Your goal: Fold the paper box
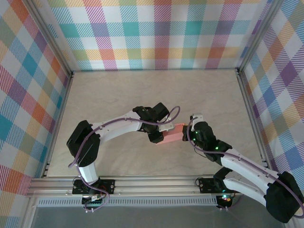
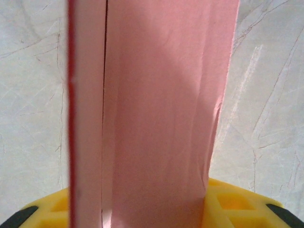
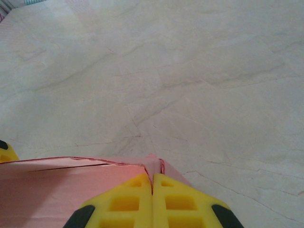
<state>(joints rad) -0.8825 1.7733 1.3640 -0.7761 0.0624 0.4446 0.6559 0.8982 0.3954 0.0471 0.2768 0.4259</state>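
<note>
Top external view puts the salmon-pink paper box (image 1: 173, 134) near the middle of the pale, marble-veined worktop (image 1: 142, 90). It is caught between the two arms: the left gripper (image 1: 159, 137) meets its left end and the right gripper (image 1: 188, 134) its right end.

From the left wrist, the box stands as a tall pink slab running straight out from between the left gripper's yellow, waffle-moulded fingers (image 2: 235, 204). The jaws are partly spread and clamped across the box's width. The card is thin and matte, faintly creased. One narrow panel lies along the left side, parted from the broad panel by a dark straight seam, and its outer edge shows a deeper red.

From the right wrist, that gripper's yellow fingers (image 3: 178, 202) are pressed together with no gap. A small pink flap pokes out right at their tips, pinched there. The rest of the box spreads off to the left as a flat pink face with a slightly ragged top edge.

Pastel plaid walls (image 1: 161, 33) surround the smooth worktop.
</note>
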